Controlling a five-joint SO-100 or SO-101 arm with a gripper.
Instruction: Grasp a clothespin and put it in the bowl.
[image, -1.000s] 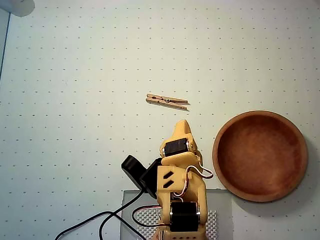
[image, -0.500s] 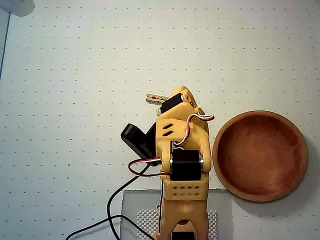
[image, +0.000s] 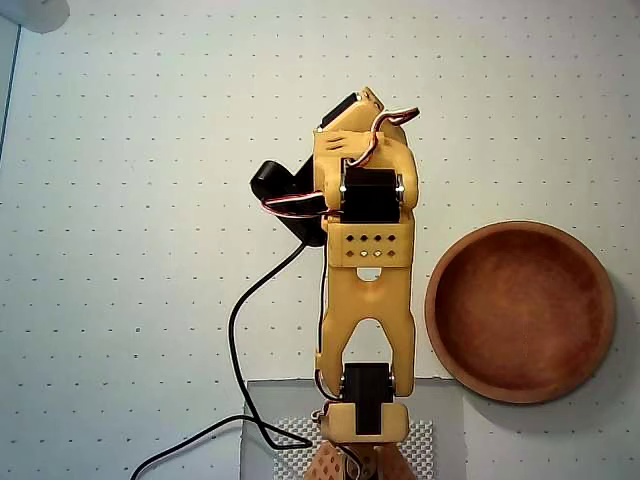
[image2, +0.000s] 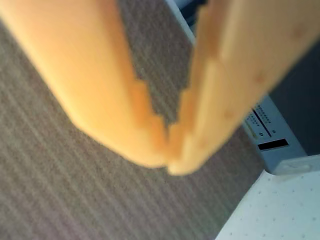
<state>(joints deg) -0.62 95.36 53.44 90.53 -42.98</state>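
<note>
My gripper (image2: 169, 160) fills the wrist view, its two orange fingertips touching with nothing between them, so it is shut and empty. Seen from overhead, the orange arm (image: 365, 260) stretches up the table from its base, and its wrist end (image: 362, 110) lies farther up the view than the bowl, and left of it. No clothespin shows in either view; it is hidden. The reddish-brown wooden bowl (image: 520, 312) stands empty at the right, apart from the arm.
A black cable (image: 238, 330) loops left of the arm, and the grey base plate (image: 270, 410) sits at the bottom edge. The wrist view looks past the table corner (image2: 280, 210) onto striped carpet (image2: 60, 190) and a grey device (image2: 272, 142).
The arm has unfolded and reached away from its base, up the overhead view. It now covers the place where the clothespin lay in plain sight a second ago.
</note>
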